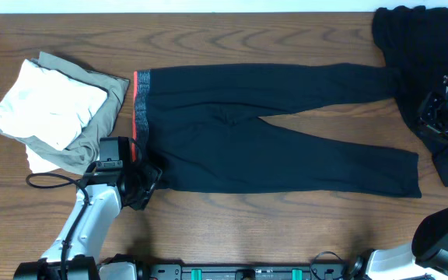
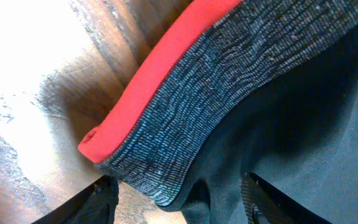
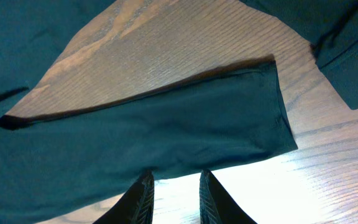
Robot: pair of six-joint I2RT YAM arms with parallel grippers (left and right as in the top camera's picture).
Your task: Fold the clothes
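**Left end effector wide at the waistband corner**

On my left wrist view the left end effector (image 2: 179, 202) stands wide. Its fingers (image 2: 104, 199) sit either side of the lower corner of the grey-and-red waistband (image 2: 185, 93) without pinching it. The right end effector (image 3: 175, 183) is narrow, with bare worktop (image 3: 185, 56) in its gap and the near leg's cuff (image 3: 260, 118) just beyond. The leggings (image 1: 271, 124) lie flat across the worktop, waistband left, legs right. Left of them I see a white-and-olive folded stack (image 1: 53, 113). In the far right corner lies a heap of black garments (image 1: 411, 47).
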